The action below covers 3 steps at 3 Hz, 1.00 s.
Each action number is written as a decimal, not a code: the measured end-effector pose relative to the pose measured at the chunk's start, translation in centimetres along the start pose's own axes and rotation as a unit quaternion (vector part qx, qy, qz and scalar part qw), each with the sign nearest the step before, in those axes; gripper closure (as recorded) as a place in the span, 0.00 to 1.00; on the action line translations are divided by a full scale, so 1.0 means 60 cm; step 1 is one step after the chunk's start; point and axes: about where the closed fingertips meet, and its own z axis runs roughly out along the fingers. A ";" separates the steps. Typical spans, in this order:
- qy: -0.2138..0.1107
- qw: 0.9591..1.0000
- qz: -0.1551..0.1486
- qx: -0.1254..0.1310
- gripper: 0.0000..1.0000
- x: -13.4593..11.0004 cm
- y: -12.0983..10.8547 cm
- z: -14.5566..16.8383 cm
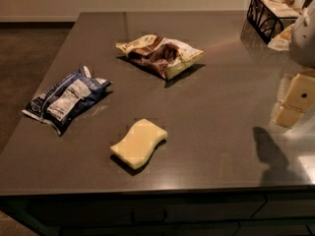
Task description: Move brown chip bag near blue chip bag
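Cream-coloured and blocky, the gripper (pixel 293 103) hangs over the right side of the table (pixel 216 107), at about 3 o'clock from the table's middle. The frame cuts it off on the right, and whether its fingers stand apart or together I cannot tell. One of its pale blocks carries a small dark dot, and a soft dark shadow (pixel 269 154) lies on the tabletop toward 5 o'clock, just below it. Nearest the front edge, at roughly 6 o'clock, lies a sponge (pixel 139 143), pale yellow and matte with wavy sides, flat on the surface. At 9 o'clock, near the left edge, lies the blue chip bag (pixel 66 98), crinkled and glossy, dark blue with white and grey label panels whose print is too small to read. The brown chip bag (pixel 160 54) lies farther back, at about 12 o'clock, well apart from the blue one and from the gripper. It is wrinkled foil, dark brown in the middle and cream-yellow at both ends, and its lettering is not legible. The tabletop is a dark grey-brown slab, smooth and reflective. At the far right corner, about 1 o'clock, stands a black wire rack (pixel 263 14) holding pale packets. Just right of it is a white rounded robot part (pixel 305 36), cropped by the frame.
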 end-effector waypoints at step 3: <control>0.029 0.996 0.082 0.030 0.00 0.008 -0.071 0.045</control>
